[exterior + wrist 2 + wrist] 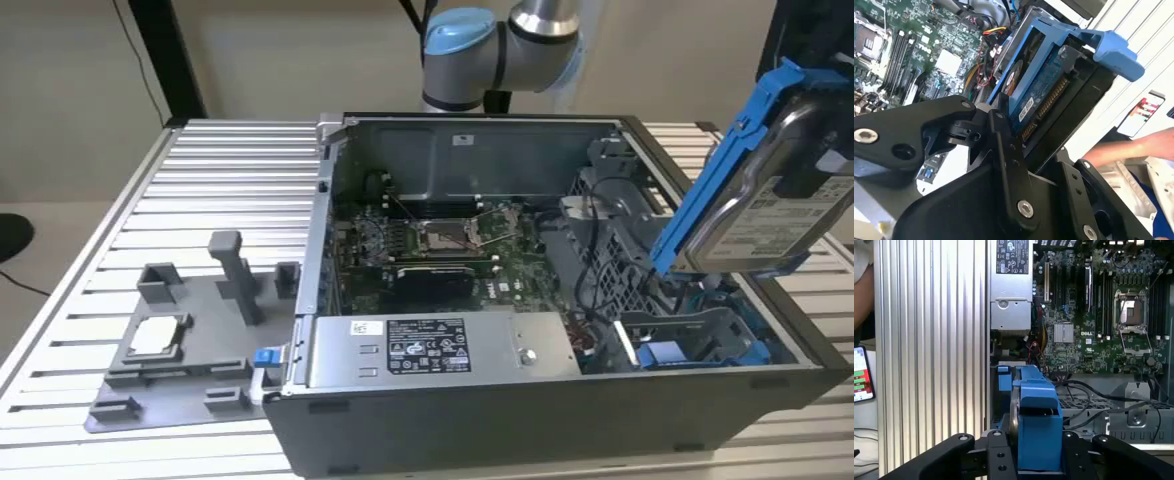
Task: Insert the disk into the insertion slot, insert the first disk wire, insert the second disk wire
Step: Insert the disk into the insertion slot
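- We see a plain beige wall (280, 50) behind the ribbed silver aluminium table (200, 190).
- A black upright post (163, 50) stands beyond its far edge.

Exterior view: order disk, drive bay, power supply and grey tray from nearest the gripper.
1. disk, held in the gripper, exterior view's right.
2. drive bay, just below it.
3. power supply, case's near wall.
4. grey fixture tray, exterior view's far left.
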Motion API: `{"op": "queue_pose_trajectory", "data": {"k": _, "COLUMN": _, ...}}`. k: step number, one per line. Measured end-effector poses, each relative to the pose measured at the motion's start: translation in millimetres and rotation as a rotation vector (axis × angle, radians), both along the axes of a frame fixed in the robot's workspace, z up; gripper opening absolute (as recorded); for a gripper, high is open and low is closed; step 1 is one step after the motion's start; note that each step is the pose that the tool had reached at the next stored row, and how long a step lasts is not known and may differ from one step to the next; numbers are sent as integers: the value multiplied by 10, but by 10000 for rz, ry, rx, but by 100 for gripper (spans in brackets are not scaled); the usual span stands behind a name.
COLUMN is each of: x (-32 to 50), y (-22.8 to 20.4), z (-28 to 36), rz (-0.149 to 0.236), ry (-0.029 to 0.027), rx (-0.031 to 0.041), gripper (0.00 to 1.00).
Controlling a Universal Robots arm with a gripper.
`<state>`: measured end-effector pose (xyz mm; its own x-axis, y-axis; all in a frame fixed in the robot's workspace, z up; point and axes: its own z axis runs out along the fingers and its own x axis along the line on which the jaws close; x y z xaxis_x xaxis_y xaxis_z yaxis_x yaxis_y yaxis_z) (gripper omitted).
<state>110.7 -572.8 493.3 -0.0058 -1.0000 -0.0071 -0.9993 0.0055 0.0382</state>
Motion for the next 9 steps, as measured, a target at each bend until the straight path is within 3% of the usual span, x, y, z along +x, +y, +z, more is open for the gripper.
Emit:
{"op": "queue_pose_trajectory", "data": {"k": 4, "x": 0, "y": -22, "z": -19, "rz": 4, "ry": -1, "rx": 39, "gripper": 0}}
{"op": "queue_pose_trajectory", "data": {"k": 7, "x": 1, "y": -86, "z": -52, "rz": 4, "ry": -1, "rx": 179, "gripper": 0}}
{"op": "queue_pose_trajectory", "data": {"k": 9, "x": 1, "y": -102, "z": -86, "rz": 3, "ry": 0, "rx": 239, "gripper": 0}}
